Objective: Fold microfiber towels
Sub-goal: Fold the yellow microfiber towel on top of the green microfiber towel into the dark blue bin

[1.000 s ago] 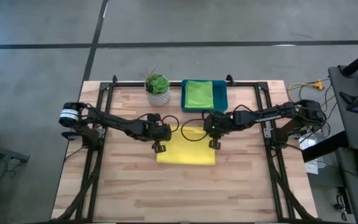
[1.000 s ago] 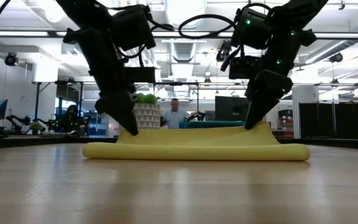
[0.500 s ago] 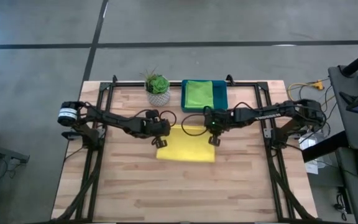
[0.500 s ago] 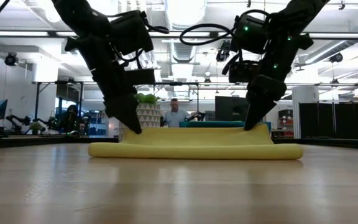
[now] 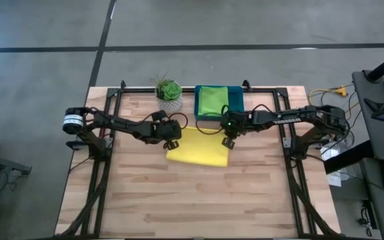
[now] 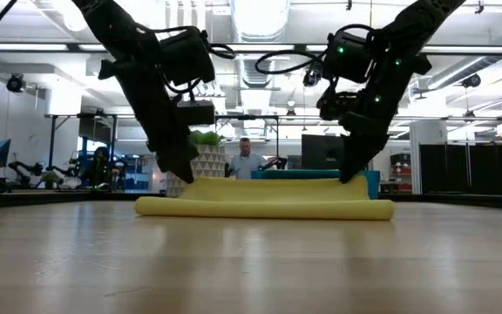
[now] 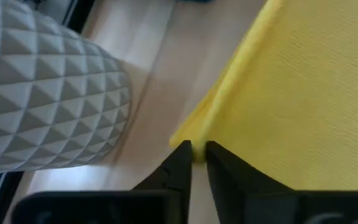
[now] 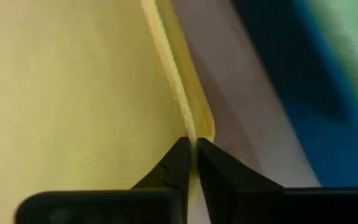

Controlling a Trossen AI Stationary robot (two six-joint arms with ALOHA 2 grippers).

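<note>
High view: you see the yellow towel (image 5: 197, 148) lying doubled at mid-table, just in front of the teal-blue tray (image 5: 235, 101).
Progress: one fold of the yellow cloth looks laid, judging by the rolled near edge in the low view; you likely have further folds to make on it.
Done so far: a light green towel (image 5: 212, 100) sits in the tray, apparently folded.
Left to do: no other towels are in view, so you cannot tell how many remain.
Left gripper (image 5: 172, 143): you have its fingers nipped tight on the towel's far corner beside the white potted plant (image 5: 169, 95); the left wrist view shows the doubled hem caught between the tips.
Right gripper (image 5: 228, 142): pinched closed on the other far corner, close to the tray.
Arm pose: both arms reach inward from the table's sides, wrists angled steeply down, fingertips at cloth level.
Background: a person (image 6: 247, 157) stands far behind the table.
</note>
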